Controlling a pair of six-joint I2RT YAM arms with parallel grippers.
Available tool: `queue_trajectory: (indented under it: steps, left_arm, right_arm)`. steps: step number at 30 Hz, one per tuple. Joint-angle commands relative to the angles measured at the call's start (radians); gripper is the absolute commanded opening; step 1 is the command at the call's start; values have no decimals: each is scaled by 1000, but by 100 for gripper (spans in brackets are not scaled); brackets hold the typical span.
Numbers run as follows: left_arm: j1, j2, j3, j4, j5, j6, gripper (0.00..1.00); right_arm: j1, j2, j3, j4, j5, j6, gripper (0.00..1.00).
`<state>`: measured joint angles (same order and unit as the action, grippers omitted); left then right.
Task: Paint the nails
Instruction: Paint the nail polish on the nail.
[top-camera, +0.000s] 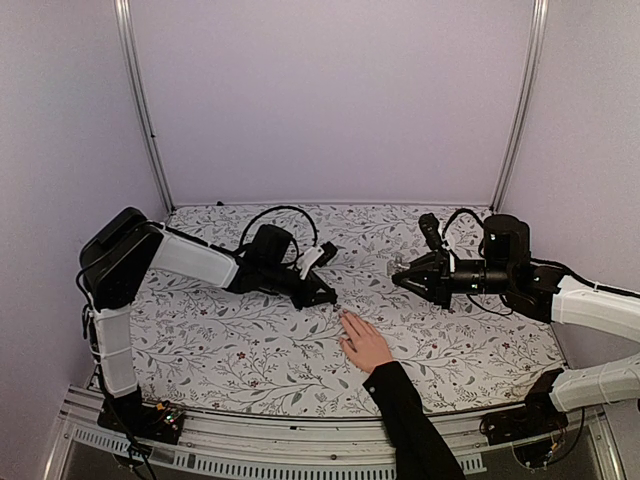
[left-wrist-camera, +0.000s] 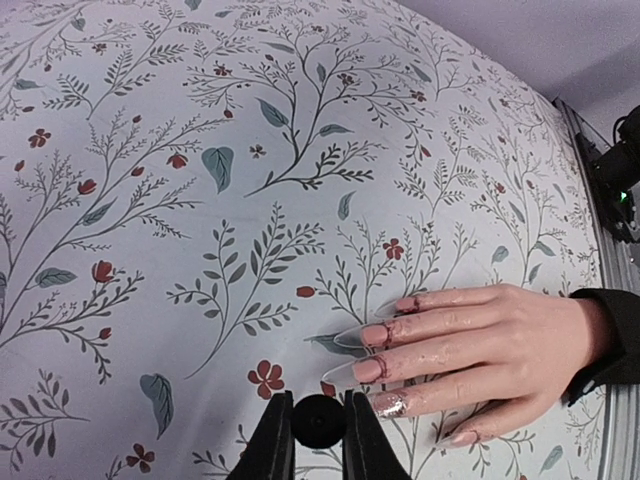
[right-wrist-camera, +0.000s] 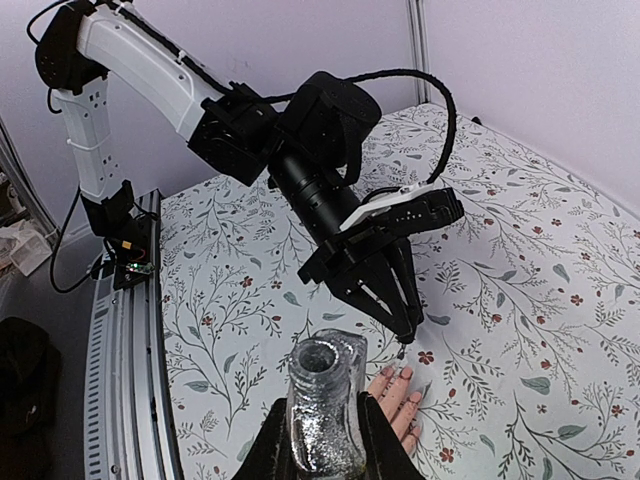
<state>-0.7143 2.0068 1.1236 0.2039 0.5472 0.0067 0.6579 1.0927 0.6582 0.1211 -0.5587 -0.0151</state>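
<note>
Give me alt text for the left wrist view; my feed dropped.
A light-skinned hand in a black sleeve lies flat at lower right on a floral tablecloth, its long nails pointing left. At the bottom edge, the left end effector is closed on a small black round piece, close beside the lowest fingertips.

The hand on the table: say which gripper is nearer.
Left. The left gripper, gripping a black cap, sits just past the fingertips of the hand; the right gripper, holding a bottle, is farther off rightward.
</note>
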Motion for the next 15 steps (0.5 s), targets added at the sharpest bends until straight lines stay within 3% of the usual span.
queue_trajectory:
  steps: [1,15]
  left_arm:
    - [18,-52,-3,14,-7,-4,0]
    - [13,-117,-50,73,23,-4,0]
  right_arm:
    - [-7,-23,-8,18,8,7,0]
    - [-7,-48,-9,11,13,6,0]
